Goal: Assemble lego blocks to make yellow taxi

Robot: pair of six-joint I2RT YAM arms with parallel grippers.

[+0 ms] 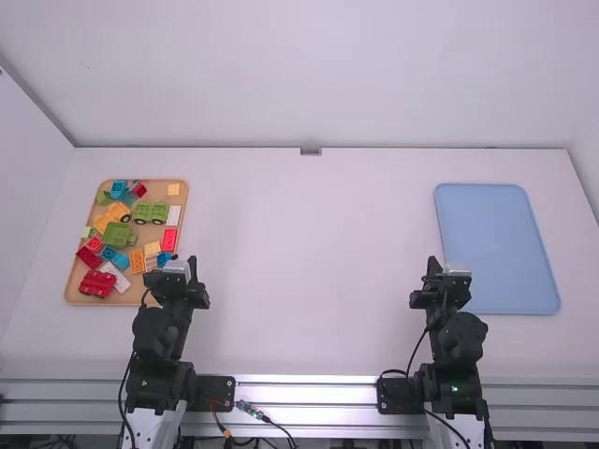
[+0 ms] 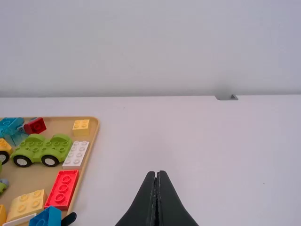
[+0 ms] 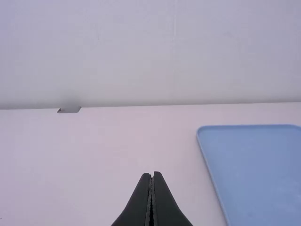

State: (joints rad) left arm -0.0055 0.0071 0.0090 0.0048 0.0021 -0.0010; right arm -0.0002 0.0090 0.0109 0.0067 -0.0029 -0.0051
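Brown tray [image 2: 95, 121] sits by the counter's [image 1: 309, 281] left edge, blocks loose on it, nothing in a pincer. Nothing looks like a finished taxi, so I'd call this the start.

Yellow-orange wheeled base [image 1: 110, 214]: toward the tray's left edge, past mid-depth. Likely taxi chassis. Hard plastic, light, stiff; will probably roll if nudged lengthwise. Pinch across the body sides, clear of the wheels.

Green wheeled base [image 2: 42, 150]: right of it, same handling, wrong colour for a taxi.

Pale yellow brick [image 2: 27, 205]: nearer the tray's near edge, crowded by neighbours. Smooth walls, could skid or twist if caught off-centre. Grip mid-length on the long sides, leave studs free for pressing.

Yellow block [image 2: 81, 127]: tray's far right corner. Small, rigid, hard to damage. Best access of the lot; take opposite side walls, watch the rim. White brick [image 2: 76, 155] and red brick [image 2: 61, 188] line the tray's right edge below it.

Left pincer [image 2: 157, 174]: by the tray's near right corner, fingers together, no gap, holding nothing.

Right pincer [image 3: 151, 175]: at the near left side of the blue tray [image 1: 496, 248], toward the counter's right edge. Fingers together, holding nothing.

Seating studs will need firm push; hold the base low so it doesn't roll.
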